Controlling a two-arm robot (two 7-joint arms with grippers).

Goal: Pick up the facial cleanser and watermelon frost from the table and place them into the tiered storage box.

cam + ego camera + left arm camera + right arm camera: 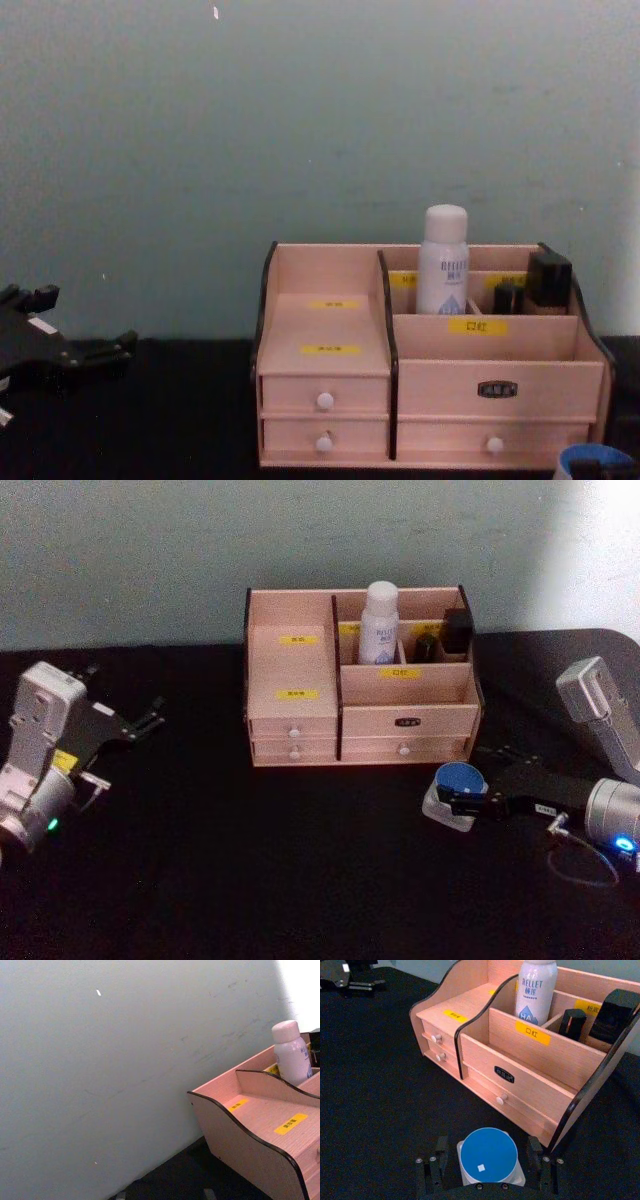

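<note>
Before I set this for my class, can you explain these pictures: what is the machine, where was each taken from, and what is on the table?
It is a robot with two arms, each ending in a two-fingered gripper. One picture looks down from its head, one looks across from its chest, and each wrist carries a camera too. On the black table stands a wooden organiser box with drawers. A white bottle already stands in a back compartment. A small jar with a blue lid sits on the table before the box's right end. The right gripper is open around it, a finger on each side, not yet lifting it. The left gripper hangs open off to the left, holding nothing.
</note>
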